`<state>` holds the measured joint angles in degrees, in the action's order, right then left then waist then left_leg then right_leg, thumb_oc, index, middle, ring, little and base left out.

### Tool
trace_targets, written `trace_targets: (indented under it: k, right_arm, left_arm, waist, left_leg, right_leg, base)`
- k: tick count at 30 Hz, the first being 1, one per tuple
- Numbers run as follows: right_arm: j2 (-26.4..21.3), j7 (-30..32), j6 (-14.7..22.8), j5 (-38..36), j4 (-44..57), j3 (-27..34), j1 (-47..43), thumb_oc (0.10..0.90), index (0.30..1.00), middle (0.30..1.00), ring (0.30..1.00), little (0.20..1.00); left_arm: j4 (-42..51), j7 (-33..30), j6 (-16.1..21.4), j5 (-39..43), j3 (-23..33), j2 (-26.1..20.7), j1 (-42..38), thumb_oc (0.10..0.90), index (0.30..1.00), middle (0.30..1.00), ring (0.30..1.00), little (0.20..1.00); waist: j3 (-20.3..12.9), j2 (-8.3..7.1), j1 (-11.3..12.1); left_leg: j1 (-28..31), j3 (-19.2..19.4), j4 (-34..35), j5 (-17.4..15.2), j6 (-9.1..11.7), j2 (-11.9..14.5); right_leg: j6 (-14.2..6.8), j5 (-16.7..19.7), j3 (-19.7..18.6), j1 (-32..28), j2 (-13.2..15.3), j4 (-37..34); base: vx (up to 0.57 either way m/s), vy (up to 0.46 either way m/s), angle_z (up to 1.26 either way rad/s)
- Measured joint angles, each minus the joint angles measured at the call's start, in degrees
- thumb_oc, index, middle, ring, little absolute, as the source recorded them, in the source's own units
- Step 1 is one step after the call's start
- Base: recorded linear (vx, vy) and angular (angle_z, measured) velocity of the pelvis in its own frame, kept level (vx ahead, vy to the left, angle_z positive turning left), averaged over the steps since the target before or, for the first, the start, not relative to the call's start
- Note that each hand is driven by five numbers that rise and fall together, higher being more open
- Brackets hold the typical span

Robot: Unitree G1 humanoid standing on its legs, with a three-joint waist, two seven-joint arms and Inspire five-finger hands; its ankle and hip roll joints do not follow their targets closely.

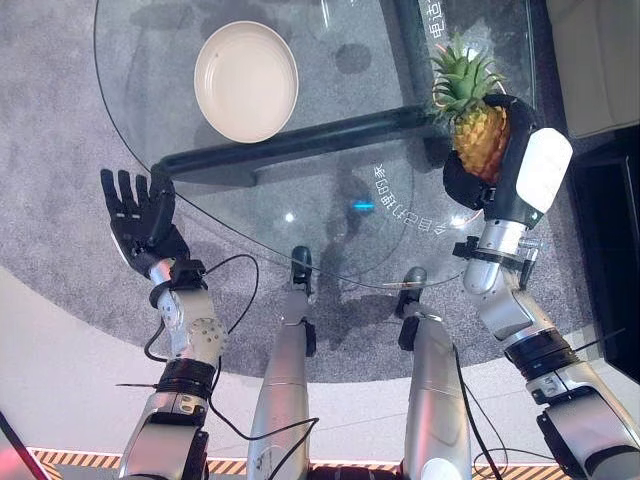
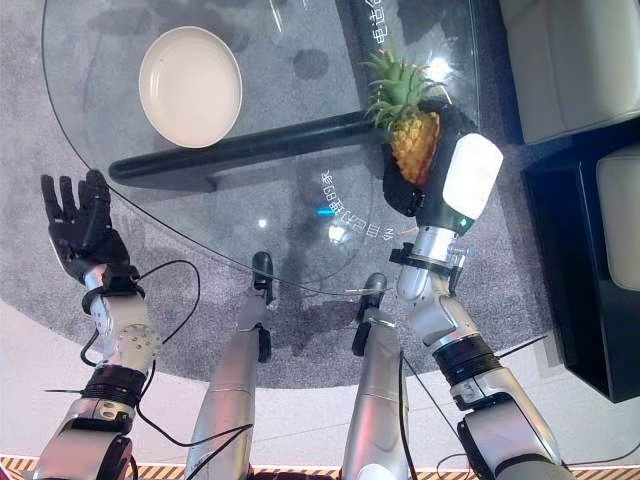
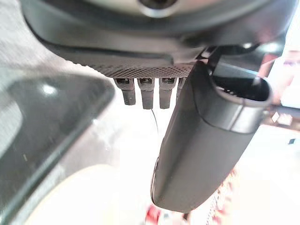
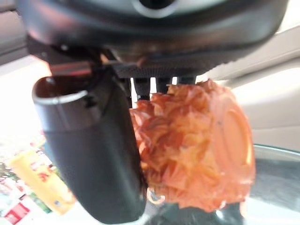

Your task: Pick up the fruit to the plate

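Observation:
A small orange pineapple (image 1: 478, 135) with a green crown is held over the right part of the round glass table (image 1: 330, 240). My right hand (image 1: 520, 165) is shut on the pineapple (image 4: 197, 150), thumb on one side and fingers behind it. An empty cream plate (image 1: 246, 80) lies on the glass at the far left, well away from the pineapple (image 2: 414, 140). My left hand (image 1: 138, 215) hovers open and empty beside the table's near left edge, fingers straight. Its thumb (image 3: 201, 145) stands out in the left wrist view.
A dark curved table base (image 1: 300, 145) shows through the glass under the plate and fruit. Grey carpet (image 1: 60, 150) surrounds the table. A pale sofa (image 2: 570, 60) and a dark cabinet (image 2: 590, 270) stand to the right.

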<state>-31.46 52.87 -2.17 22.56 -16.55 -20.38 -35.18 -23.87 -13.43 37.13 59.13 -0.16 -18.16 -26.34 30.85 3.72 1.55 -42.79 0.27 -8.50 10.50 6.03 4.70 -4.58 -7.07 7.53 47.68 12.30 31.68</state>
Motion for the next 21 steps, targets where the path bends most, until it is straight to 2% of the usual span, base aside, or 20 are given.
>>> trace_targets:
  k: [5,16,21]
  right_arm:
    - [0.0,0.0,0.5,1.0,0.4,0.1,0.1,0.100,0.300,0.300,0.300,0.200]
    - [-0.3,-0.3,1.5,2.3,4.5,0.0,-0.2,0.100,0.300,0.300,0.300,0.200]
    - [-0.3,-1.6,1.5,2.2,4.5,-0.1,-0.8,0.100,0.300,0.300,0.300,0.200]
  left_arm:
    - [5.0,0.7,-0.9,-2.8,-0.8,0.0,0.6,0.800,0.900,0.900,0.900,0.900]
    - [9.0,6.0,-9.7,-4.4,-4.6,-0.7,-0.1,0.800,0.900,0.900,0.900,0.900]
    - [9.7,7.1,-14.6,-4.7,-6.4,-2.8,-2.0,0.800,0.900,0.900,0.900,0.900]
  waist:
    - [0.0,0.00,0.2]
    - [0.0,0.03,0.4]
    - [0.0,0.03,0.4]
  left_leg:
    - [0.9,0.2,1.2,0.3,-0.1,0.1]
    - [2.3,0.5,1.6,0.3,-0.2,-0.1]
    - [2.7,0.7,1.6,0.4,-0.2,-0.1]
  right_leg:
    - [-0.1,0.3,0.0,-0.7,-0.2,-1.1]
    - [-0.6,0.8,0.3,-2.9,0.0,-3.1]
    - [-0.7,1.2,0.2,-3.4,0.0,-3.4]
  base:
    - [0.00,-0.004,-0.01]
    - [0.00,0.007,0.00]
    - [0.00,0.000,0.00]
